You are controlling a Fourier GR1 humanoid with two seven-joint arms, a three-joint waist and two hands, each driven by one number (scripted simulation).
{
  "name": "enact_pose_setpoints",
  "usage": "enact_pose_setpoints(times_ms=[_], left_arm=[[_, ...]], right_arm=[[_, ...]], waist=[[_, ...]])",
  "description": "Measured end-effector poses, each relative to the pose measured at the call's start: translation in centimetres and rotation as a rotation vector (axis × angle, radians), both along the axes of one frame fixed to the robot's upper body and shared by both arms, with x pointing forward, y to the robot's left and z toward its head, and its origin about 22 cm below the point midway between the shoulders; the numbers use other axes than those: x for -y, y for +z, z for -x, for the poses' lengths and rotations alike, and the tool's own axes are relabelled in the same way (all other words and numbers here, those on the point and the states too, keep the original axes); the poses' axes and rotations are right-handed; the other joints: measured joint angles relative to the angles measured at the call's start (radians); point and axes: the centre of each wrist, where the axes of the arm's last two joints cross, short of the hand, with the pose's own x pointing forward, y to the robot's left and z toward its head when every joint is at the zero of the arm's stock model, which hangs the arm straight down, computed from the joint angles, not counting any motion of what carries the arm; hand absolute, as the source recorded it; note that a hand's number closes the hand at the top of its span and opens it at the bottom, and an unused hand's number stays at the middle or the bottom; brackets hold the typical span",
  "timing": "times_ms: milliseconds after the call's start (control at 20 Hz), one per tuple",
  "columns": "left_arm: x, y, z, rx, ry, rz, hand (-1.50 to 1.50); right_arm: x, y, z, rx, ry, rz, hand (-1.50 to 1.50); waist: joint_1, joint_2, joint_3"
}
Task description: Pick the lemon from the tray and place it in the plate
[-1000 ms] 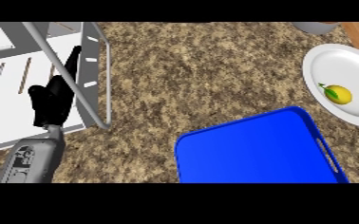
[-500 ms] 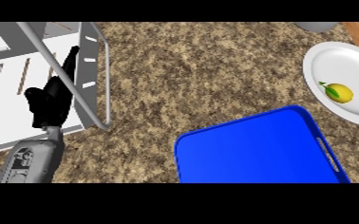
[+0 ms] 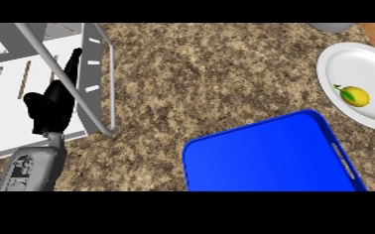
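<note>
Job looks done: lemon (image 3: 355, 96) sits on the plate (image 3: 338, 64), tray (image 3: 271, 156) bare, left hand (image 3: 51, 109) resting far left, fingers straight.

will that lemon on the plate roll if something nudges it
Probably: the lemon looks rounded and lies loose on the smooth white plate, so a nudge could roll it. The plate's raised rim would likely stop it. It looks small, probably light.
</note>
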Motion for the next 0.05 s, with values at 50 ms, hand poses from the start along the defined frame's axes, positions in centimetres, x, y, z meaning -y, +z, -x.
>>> enact_pose_setpoints(times_ms=[50], left_arm=[[0.01,0.04,-0.03,-0.001,-0.004,0.001,0.00]], right_arm=[[0.01,-0.16,0.10,-0.002,-0.002,-0.001,-1.50]], waist=[[0.001,0.001,0.000]])
